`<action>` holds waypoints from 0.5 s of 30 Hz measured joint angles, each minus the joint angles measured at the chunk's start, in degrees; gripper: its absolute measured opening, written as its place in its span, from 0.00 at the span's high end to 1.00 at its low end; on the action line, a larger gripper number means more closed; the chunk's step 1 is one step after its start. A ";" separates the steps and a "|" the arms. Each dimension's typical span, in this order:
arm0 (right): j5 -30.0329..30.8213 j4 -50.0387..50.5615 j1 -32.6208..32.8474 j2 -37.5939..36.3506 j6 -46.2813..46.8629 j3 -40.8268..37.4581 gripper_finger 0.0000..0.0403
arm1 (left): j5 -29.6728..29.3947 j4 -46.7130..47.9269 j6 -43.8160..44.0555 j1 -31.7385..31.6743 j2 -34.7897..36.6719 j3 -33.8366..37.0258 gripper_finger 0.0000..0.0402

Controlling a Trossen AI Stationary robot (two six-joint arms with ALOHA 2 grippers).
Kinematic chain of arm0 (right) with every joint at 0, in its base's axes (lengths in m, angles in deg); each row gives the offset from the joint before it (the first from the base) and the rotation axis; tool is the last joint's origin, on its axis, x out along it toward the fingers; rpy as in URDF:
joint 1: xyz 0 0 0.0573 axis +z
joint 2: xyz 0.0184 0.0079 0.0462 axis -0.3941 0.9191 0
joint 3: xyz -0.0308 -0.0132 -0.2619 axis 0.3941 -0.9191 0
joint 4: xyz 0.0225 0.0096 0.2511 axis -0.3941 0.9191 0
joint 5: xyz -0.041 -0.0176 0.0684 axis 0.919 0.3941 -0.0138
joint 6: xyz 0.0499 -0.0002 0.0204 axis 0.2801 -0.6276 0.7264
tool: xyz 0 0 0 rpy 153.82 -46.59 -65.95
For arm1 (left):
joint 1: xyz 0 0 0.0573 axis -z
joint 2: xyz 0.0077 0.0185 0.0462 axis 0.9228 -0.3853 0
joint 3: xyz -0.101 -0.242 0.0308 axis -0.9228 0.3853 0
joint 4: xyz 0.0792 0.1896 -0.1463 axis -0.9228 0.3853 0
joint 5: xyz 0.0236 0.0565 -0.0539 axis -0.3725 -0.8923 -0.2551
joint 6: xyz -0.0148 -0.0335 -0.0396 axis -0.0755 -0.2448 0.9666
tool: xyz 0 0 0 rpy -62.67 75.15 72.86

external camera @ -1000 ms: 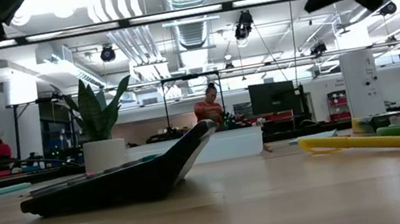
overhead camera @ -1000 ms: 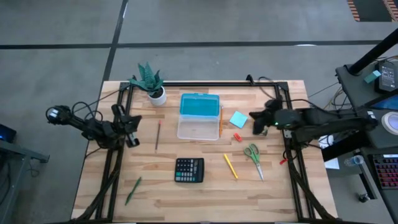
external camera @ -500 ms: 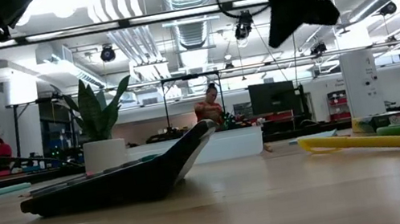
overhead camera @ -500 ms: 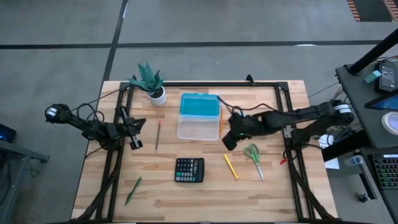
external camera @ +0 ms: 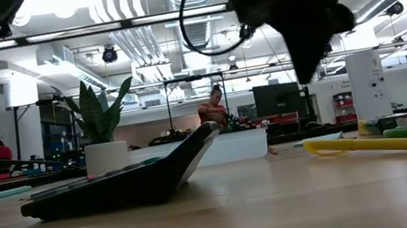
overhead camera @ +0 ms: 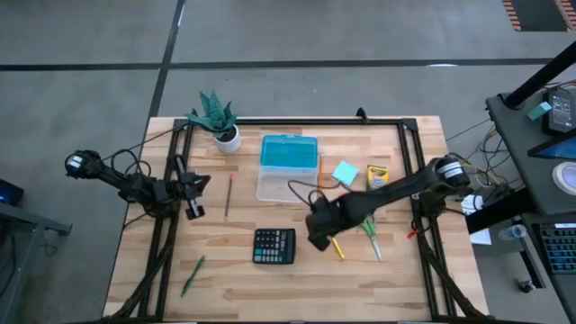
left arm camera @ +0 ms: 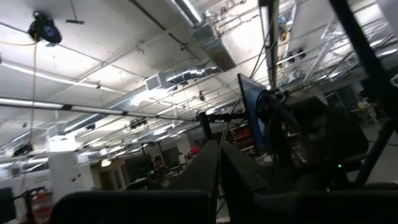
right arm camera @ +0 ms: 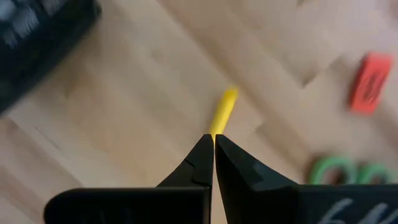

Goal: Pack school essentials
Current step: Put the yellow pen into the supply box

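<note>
My right gripper point(overhead camera: 317, 236) hangs shut above the yellow pencil point(overhead camera: 337, 245), which lies flat on the table between the calculator point(overhead camera: 274, 245) and the green-handled scissors point(overhead camera: 367, 229). In the right wrist view its shut fingertips point(right arm camera: 212, 138) point down at the pencil point(right arm camera: 222, 111), with the red eraser point(right arm camera: 370, 84) and the scissor handles point(right arm camera: 348, 171) beyond. The low view shows the gripper point(external camera: 304, 64) well clear of the tabletop. My left gripper point(overhead camera: 193, 193) waits shut at the table's left side. The note pad point(overhead camera: 345, 172), crayon box point(overhead camera: 376, 175), red pencil point(overhead camera: 229, 193) and green pen point(overhead camera: 192, 274) lie apart.
An open light-blue case point(overhead camera: 288, 166) sits at the table's middle far side, with an orange pencil point(overhead camera: 319, 176) along its right edge. A potted plant point(overhead camera: 219, 121) stands at the far left. Black frame rails point(overhead camera: 423, 234) run along both sides.
My right arm has swung from the table's right side toward the middle and the near edge and has come down over the far end of the yellow pencil, beside the calculator. Nothing on the table has moved.
</note>
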 joint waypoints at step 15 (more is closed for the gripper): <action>-3.04 0.53 1.03 6.82 5.34 -0.72 0.86 | 1.88 -0.04 -0.02 0.02 -0.02 -0.02 1.00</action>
